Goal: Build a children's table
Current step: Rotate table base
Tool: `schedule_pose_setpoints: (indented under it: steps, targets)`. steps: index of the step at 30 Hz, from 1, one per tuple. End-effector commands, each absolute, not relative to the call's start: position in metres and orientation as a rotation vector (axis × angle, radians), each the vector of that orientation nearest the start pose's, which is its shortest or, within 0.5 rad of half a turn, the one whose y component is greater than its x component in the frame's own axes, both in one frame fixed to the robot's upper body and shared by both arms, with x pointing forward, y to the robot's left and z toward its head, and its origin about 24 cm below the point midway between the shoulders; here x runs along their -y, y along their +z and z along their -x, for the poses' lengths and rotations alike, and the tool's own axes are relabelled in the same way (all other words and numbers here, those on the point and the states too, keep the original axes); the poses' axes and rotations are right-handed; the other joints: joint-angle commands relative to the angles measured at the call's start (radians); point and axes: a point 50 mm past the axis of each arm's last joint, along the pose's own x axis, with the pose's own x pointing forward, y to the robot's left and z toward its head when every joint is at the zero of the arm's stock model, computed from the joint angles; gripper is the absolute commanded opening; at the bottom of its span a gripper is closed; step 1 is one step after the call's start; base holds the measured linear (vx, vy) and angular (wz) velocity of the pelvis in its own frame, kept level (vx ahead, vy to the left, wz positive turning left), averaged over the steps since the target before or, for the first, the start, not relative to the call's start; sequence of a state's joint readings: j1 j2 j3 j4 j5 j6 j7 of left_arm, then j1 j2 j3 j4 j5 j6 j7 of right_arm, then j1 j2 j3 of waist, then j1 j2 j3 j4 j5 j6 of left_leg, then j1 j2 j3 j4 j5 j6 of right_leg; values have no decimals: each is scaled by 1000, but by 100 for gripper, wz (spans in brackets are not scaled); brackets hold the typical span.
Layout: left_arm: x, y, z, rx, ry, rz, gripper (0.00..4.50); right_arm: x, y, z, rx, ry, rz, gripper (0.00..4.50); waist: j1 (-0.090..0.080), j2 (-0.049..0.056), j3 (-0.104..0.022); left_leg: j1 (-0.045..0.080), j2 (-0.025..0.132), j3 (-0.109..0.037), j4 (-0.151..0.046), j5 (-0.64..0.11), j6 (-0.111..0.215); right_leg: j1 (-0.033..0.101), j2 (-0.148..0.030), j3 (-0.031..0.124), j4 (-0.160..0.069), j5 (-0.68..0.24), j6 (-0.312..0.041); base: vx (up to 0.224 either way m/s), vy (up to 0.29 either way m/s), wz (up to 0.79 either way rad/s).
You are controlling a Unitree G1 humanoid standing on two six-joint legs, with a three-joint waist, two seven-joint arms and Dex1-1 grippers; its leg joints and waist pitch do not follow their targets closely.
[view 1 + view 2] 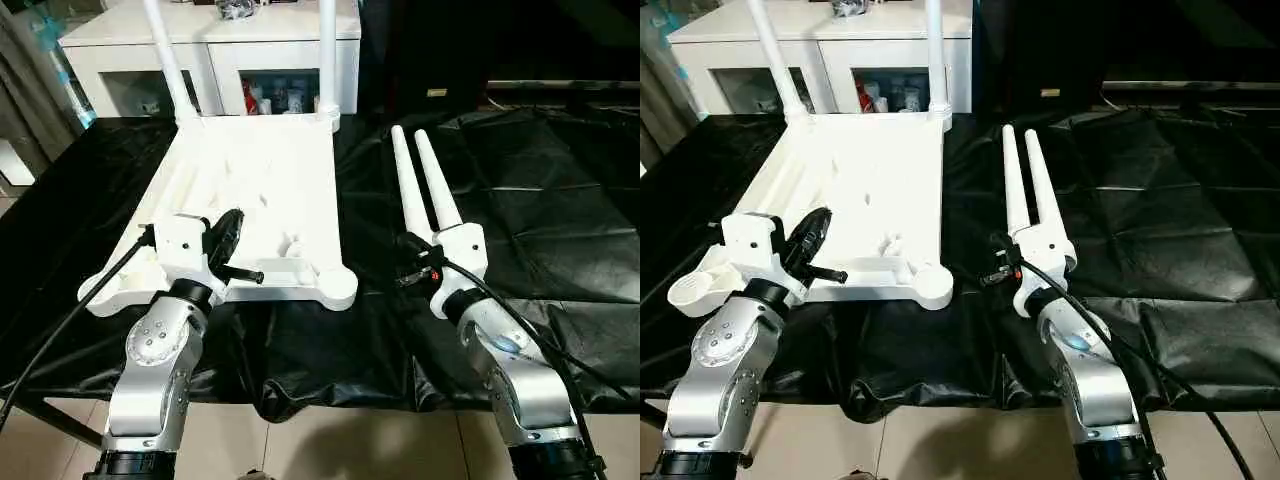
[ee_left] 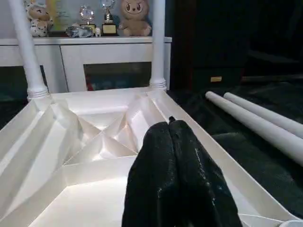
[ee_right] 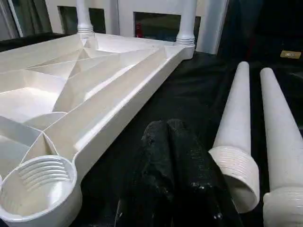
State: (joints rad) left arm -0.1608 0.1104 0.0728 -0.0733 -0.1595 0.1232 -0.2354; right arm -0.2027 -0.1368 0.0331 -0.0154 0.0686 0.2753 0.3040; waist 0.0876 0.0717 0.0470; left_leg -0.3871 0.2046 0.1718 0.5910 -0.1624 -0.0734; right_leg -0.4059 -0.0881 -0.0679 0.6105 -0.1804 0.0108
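The white tabletop [image 1: 270,190] lies upside down on the black cloth, its ribbed underside facing up. Two white legs [image 1: 165,60] [image 1: 327,55] stand upright in its far corner sockets. The near right socket [image 1: 338,285] and the near left socket [image 1: 690,290] hold nothing. Two loose legs [image 1: 405,180] [image 1: 437,185] lie side by side to the right of the top, threaded ends toward me. My left gripper [image 1: 232,228] hovers shut over the top's near left part, holding nothing. My right gripper [image 1: 408,243] is shut and empty, just left of the loose legs' threaded ends [image 3: 236,165].
A black cloth [image 1: 540,200] covers the work table, with open room on its right half. A white cabinet [image 1: 250,40] with glass fronts stands behind the far edge. Dark furniture [image 1: 430,50] is at the back right. Tiled floor [image 1: 330,445] shows below the table's front edge.
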Motion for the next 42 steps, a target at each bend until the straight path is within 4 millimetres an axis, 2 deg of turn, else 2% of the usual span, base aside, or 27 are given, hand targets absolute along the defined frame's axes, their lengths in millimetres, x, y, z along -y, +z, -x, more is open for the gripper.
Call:
schedule_pose_setpoints:
  steps: [1, 18, 42]
  targets:
    - [-163, 94, -281, 120, -218, 27, 0, 137, 73, -290, -84, 379, 72, 3, -2, -11, -59, 11, 9, -7, -74, -330, -2, 33, -36, 35, -98, -391, -65, 0, 0, 0]
    - [-163, 94, -281, 120, -218, 27, 0, 137, 73, -290, -84, 379, 72, 3, -2, -11, -60, 10, 9, -7, -74, -327, -2, 34, -35, 35, -97, -377, -69, 0, 0, 0]
    - [-163, 94, -281, 120, -218, 27, 0, 137, 73, -290, -84, 379, 72, 3, -3, -10, -58, 11, 9, -8, -76, -342, -5, 32, -36, 34, -100, -406, -60, 0, 0, 0]
